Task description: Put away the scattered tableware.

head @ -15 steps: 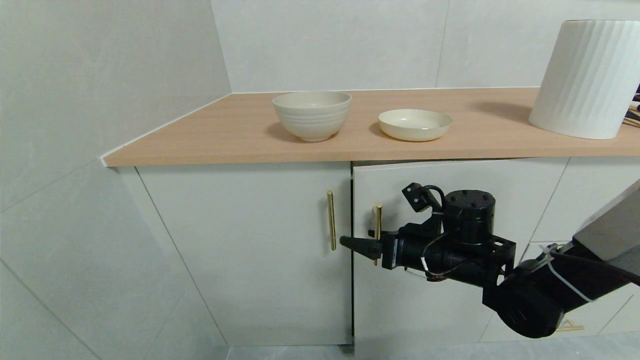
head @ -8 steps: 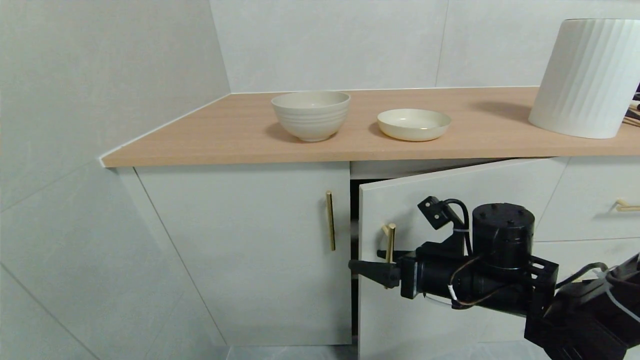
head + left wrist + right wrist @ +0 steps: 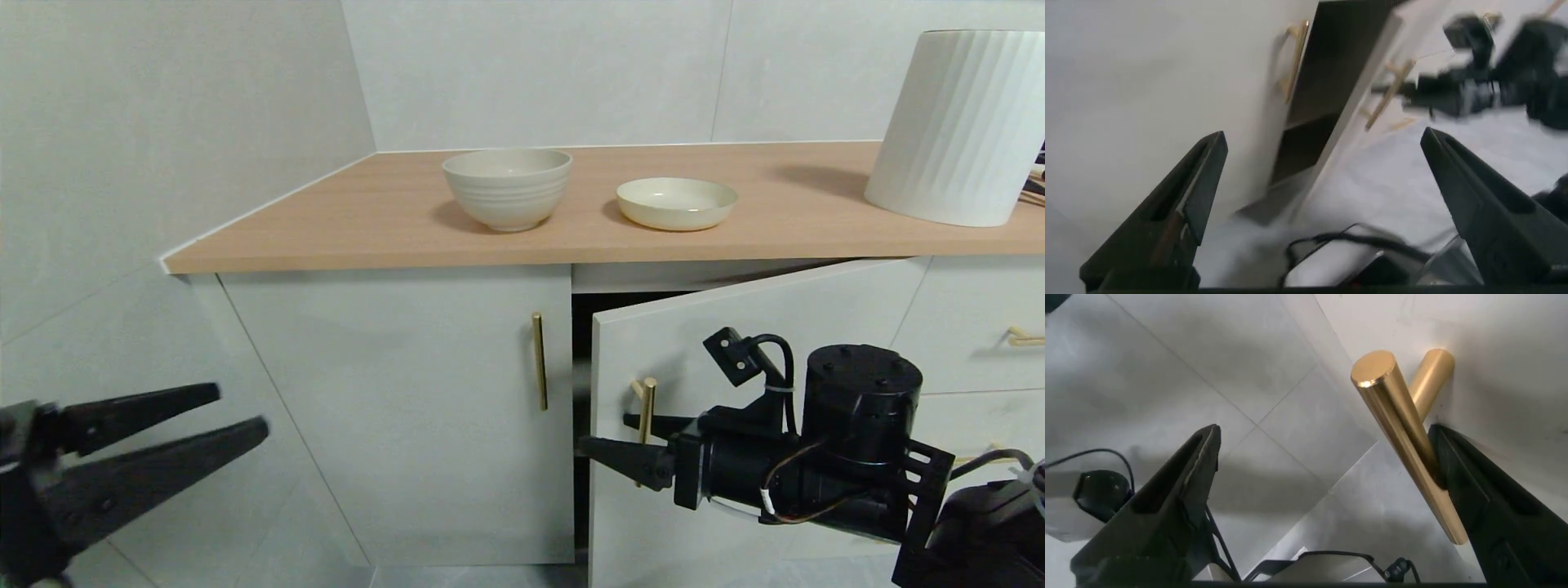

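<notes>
Here the right claw (image 3: 633, 441), spread, straddles the slim brass bar handle (image 3: 646, 406) of the half-open white cabinet door (image 3: 735, 327); pulling should follow the hinge arc. Left claw (image 3: 241, 408): spread.

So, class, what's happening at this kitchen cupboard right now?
The right gripper, open, straddles the brass bar handle of the pale right-hand cupboard door, which stands partly open. The left gripper hovers open, low beside the closed left-hand door, holding nothing. The ribbed cream bowl and shallow cream plate sit on the wooden countertop, not yet put away.
</notes>
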Controlling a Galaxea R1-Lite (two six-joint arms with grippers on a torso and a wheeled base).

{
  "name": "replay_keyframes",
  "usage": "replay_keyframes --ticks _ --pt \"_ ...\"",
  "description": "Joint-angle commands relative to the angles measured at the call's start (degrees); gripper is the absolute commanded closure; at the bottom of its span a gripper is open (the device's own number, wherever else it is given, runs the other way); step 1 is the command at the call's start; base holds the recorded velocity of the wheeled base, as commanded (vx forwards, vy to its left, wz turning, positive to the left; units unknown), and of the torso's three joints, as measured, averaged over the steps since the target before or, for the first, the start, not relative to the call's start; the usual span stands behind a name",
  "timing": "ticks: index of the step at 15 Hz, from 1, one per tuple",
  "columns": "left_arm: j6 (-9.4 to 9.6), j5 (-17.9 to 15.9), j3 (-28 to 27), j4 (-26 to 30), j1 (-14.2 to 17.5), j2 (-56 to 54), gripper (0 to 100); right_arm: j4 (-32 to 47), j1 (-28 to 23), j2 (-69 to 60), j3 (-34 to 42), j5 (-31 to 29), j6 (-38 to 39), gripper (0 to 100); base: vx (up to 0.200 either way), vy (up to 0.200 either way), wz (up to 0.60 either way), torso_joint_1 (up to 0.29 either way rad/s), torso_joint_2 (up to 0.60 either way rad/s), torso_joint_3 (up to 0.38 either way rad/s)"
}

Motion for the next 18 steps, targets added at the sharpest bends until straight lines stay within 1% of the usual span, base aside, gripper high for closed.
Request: replay_keyframes --ticks 1,2,3,4,5,7,8,9,10,11,12,13,15,16,17,18 --pt "-4.61 2.8 -3.8 -9.5 -9.1 21.1 0 0.0 0.0 -0.4 0.2 0.1 0.0 0 0.000 0.000 0.00 0.000 0.00 0.000" --pt "-5.31 2.8 -3.5 -11.4 -10.2 23.5 0 0.0 0.0 -0.3 0.3 0.1 0.0 0 0.000 0.000 0.00 0.000 0.00 0.000" --pt "-5.31 2.8 -3.5 -11.4 -10.2 23.5 0 0.0 0.0 -0.3 0.3 0.1 0.0 0 0.000 0.000 0.00 0.000 0.00 0.000" --pt "-7.33 2.8 -1.1 -16.1 -13.2 28.5 0 0.0 0.0 -0.1 0.6 0.1 0.1 0 0.000 0.000 0.00 0.000 0.00 0.000" --pt "-7.86 2.7 0.4 -18.7 -14.3 31.3 0 0.0 0.0 -0.1 0.7 0.1 0.4 0 0.000 0.000 0.00 0.000 0.00 0.000" --pt "-8.92 2.9 1.5 -24.1 -16.8 37.7 0 0.0 0.0 -0.1 0.8 0.5 0.5 0 0.000 0.000 0.00 0.000 0.00 0.000" --pt "-10.32 3.0 1.9 -26.9 -18.2 40.0 0 0.0 0.0 -0.2 0.9 0.5 0.5 0 0.000 0.000 0.00 0.000 0.00 0.000" --pt "-11.29 3.1 2.0 -28.3 -19.0 40.8 0 0.0 0.0 -0.3 1.0 0.5 0.5 0 0.000 0.000 0.00 0.000 0.00 0.000" --pt "-12.70 3.1 2.1 -29.9 -19.9 41.4 0 0.0 0.0 -0.3 1.1 0.5 0.5 0 0.000 0.000 0.00 0.000 0.00 0.000" --pt "-13.57 3.1 2.1 -30.4 -20.7 41.3 0 0.0 0.0 -0.3 1.1 0.5 0.5 0 0.000 0.000 0.00 0.000 0.00 0.000" --pt "-13.57 3.0 2.1 -30.4 -20.9 41.3 0 0.0 0.0 -0.2 1.1 0.5 0.5 0 0.000 0.000 0.00 0.000 0.00 0.000" --pt "-13.57 3.0 2.1 -30.4 -21.8 41.4 100 0.0 0.0 -0.1 1.1 0.5 0.5 0 0.000 0.000 0.00 0.000 0.00 0.000" --pt "-13.31 2.9 1.2 -31.1 -21.9 42.5 100 0.0 0.0 -0.1 1.1 0.5 0.5 0 0.000 0.000 0.00 0.000 0.00 0.000" --pt "-13.22 2.7 -1.2 -32.8 -22.0 44.3 100 0.0 0.0 -0.2 1.0 0.6 0.5 0 0.000 0.000 0.00 0.000 0.00 0.000" --pt "-13.14 2.9 -6.1 -35.0 -22.1 47.6 100 0.0 0.0 0.0 1.0 0.6 0.5 0 0.000 0.000 0.00 0.000 0.00 0.000" --pt "-13.14 2.8 -8.5 -35.4 -22.1 49.1 100 0.0 0.0 0.2 1.1 0.6 0.5 0 0.000 0.000 0.00 0.000 0.00 0.000"
